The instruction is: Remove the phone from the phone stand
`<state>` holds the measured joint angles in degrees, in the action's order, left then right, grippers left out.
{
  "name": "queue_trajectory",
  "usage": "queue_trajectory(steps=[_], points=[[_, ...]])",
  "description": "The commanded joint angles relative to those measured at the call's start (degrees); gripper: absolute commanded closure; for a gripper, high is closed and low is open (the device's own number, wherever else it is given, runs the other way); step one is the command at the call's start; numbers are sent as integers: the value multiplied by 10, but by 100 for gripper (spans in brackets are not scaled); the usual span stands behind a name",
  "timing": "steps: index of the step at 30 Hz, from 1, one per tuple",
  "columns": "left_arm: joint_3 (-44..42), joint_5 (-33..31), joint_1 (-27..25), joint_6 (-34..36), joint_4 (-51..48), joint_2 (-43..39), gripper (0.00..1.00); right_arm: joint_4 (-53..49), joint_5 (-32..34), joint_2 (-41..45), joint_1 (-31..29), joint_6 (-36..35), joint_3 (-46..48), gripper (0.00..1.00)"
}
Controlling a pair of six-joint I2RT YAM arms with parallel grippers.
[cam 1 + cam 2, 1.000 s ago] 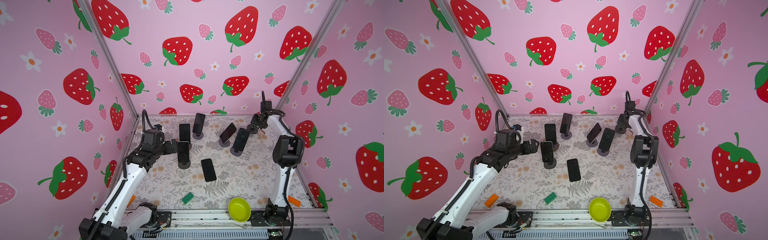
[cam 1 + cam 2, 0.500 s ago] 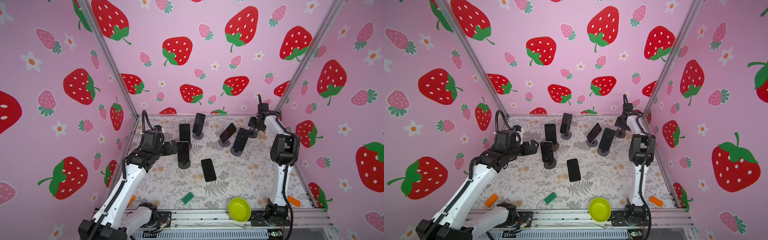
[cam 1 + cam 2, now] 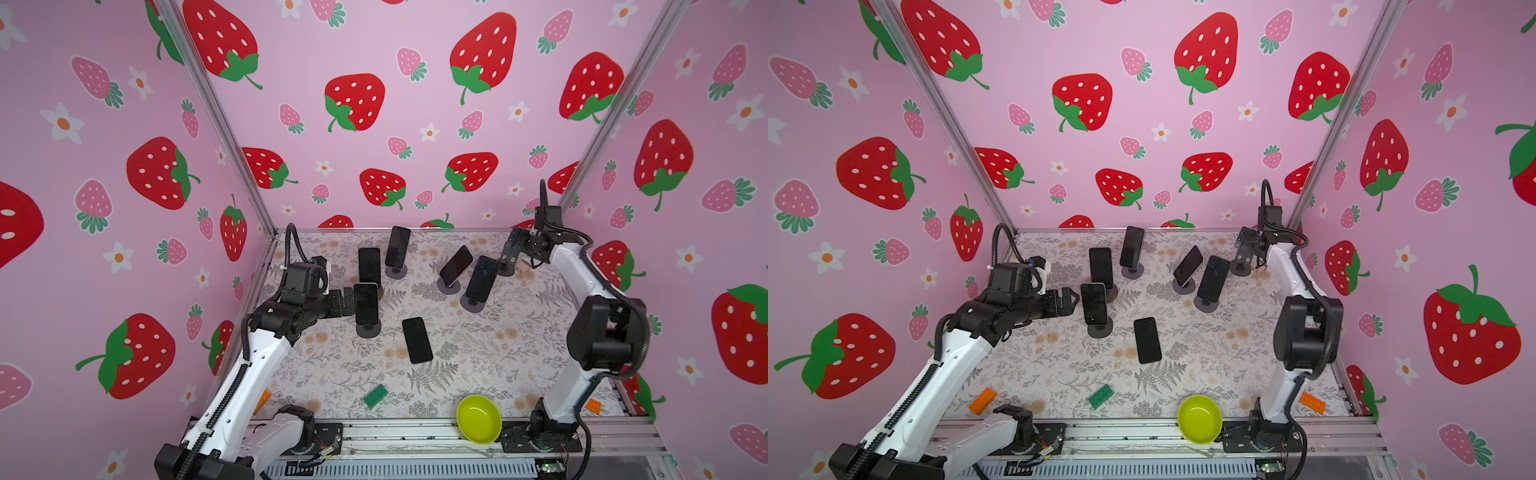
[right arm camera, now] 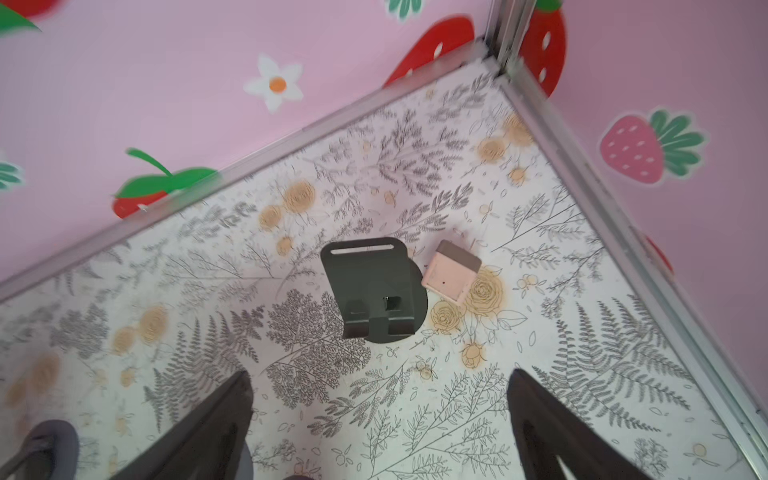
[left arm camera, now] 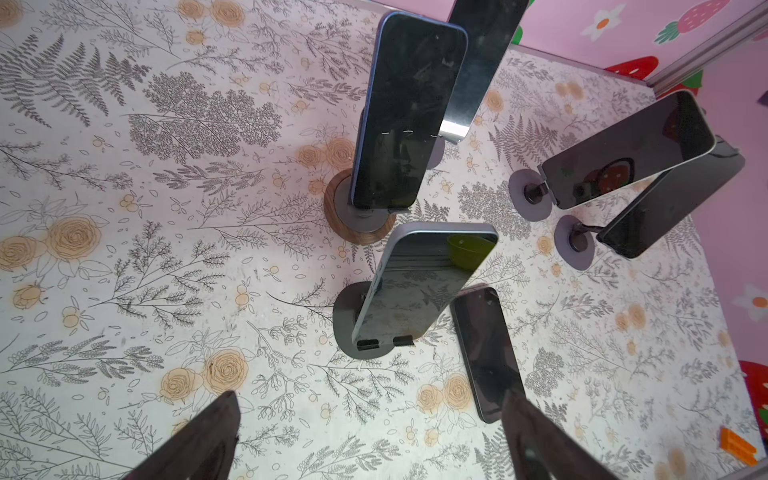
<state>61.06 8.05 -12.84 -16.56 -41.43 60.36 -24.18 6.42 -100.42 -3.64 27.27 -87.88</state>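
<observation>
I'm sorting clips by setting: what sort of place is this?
Likely a robot test booth: strawberry-print walls enclose a floral tabletop, two arms are mounted on a front rail, and several phones sit on stands.

Bright, even light with soft shadows. Both top views bow at the edges. The right wrist view is fairly sharp. The phone (image 5: 424, 286) reflects glare.

The left gripper (image 3: 1074, 298) hung with its jaws spread wide, just beside a phone (image 3: 1094, 303) that stood on its stand (image 3: 1100, 331). A second phone (image 3: 1147, 340) lay flat on the table (image 3: 1059, 365) nearby. The right gripper (image 3: 1244, 257) was far back, above a small stand (image 3: 1239, 270).
</observation>
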Motion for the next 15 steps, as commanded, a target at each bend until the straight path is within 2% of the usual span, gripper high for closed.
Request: queue_trajectory(steps=[1,3,4,6,11,13,15], points=[[29,61,2,20,-22,0,1,119,22,104,1,33,132,2],[19,109,-5,43,-10,1,1,185,36,174,2,43,218,2],[17,109,-16,45,-7,3,1,206,56,206,1,46,260,2],[26,74,-41,44,-12,13,1,229,105,258,2,61,319,2],[51,-70,-89,42,-31,40,1,296,169,355,2,77,464,0],[60,-99,-89,24,-34,50,1,315,176,389,1,91,516,0],[69,-107,-90,14,-37,64,1,366,151,420,2,89,581,0]])
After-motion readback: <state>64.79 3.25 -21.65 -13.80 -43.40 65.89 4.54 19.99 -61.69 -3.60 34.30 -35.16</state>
